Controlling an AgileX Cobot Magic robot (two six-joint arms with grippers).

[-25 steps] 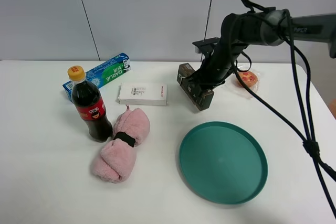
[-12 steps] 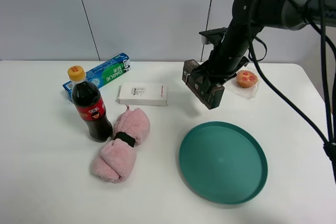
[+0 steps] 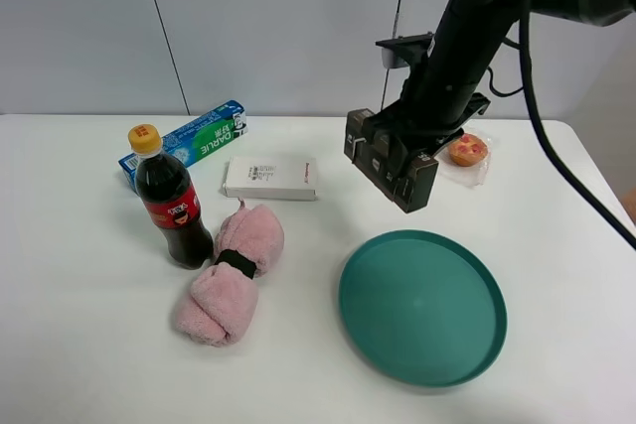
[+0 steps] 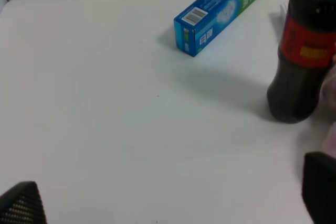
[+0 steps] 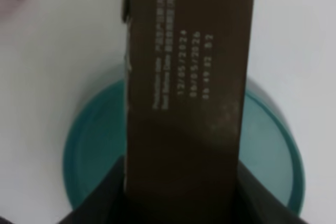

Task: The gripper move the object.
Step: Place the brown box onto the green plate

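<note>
Table, white, carrying every item listed. Right arm, black and jointed, descending from the upper right of the high view. Green round plate, near the front edge, right of centre. Pink rolled towel, banded in black, left of the plate. Cola bottle, upright, just beside the towel. Blue-green toothpaste carton, behind the bottle. Flat white box, near the towel's far end. Dark brown carton, tilted and held off the table between the white box and the tart, above the plate's far rim; right pincer clenched around it. Tart, on clear wrap. Left pincer, fingers spread wide, grasping nothing.
</note>
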